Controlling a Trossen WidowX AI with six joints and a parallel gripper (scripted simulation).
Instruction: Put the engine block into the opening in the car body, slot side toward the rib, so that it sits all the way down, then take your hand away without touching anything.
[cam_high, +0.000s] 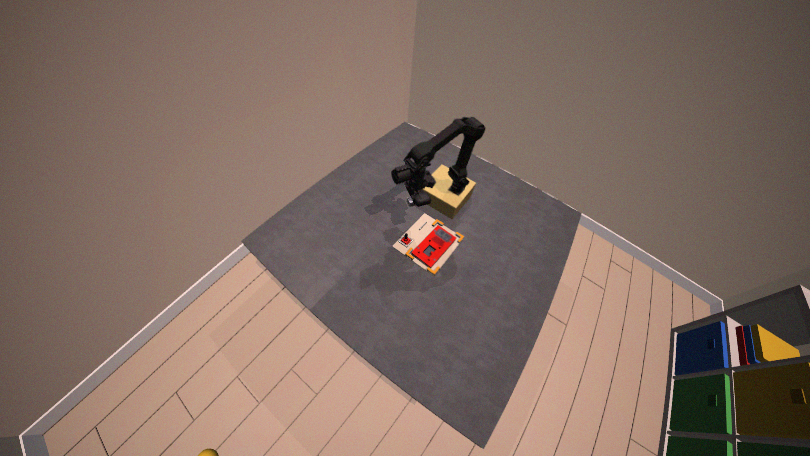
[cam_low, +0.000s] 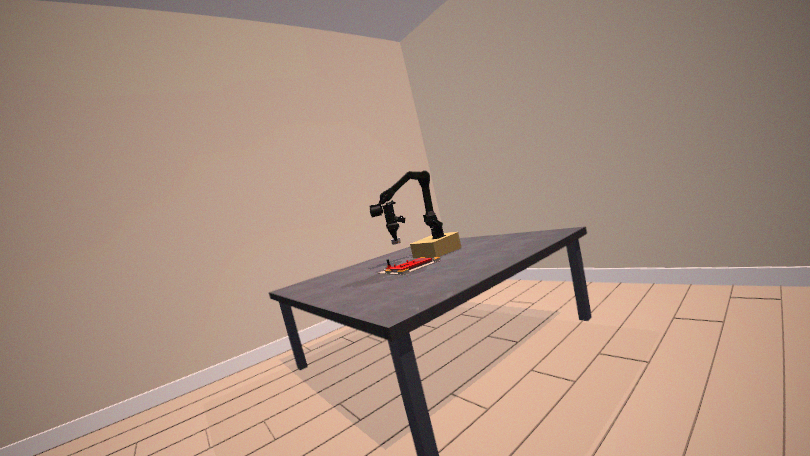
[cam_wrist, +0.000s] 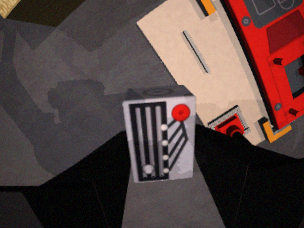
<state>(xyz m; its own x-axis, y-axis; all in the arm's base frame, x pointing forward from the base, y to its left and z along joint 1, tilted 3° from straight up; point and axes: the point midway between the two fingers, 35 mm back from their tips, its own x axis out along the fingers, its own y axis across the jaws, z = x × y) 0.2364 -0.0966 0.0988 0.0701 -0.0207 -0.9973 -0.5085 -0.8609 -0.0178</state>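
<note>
My gripper (cam_high: 418, 200) (cam_low: 394, 237) is shut on the engine block (cam_low: 395, 241) (cam_wrist: 181, 157), a light grey block with dark stripes and a red round mark on top. It holds the block raised above the table, beside the board on the arm's side. The red car body (cam_high: 442, 246) (cam_low: 416, 263) (cam_wrist: 257, 50) lies on the cream board (cam_high: 415, 228) (cam_wrist: 172, 32). Its square opening (cam_high: 429, 250) is empty; in the wrist view it is cut by the right edge. The rib and the block's slot cannot be told apart clearly.
A small red piece with a black knob (cam_high: 405, 239) (cam_wrist: 227, 126) stands up from the board near the car body. Orange corner brackets (cam_high: 435, 270) (cam_wrist: 277, 133) surround the body. A thin dark slot (cam_high: 422, 225) (cam_wrist: 196, 52) is in the board. The arm's tan base block (cam_high: 442, 199) (cam_low: 435, 245) stands behind.
</note>
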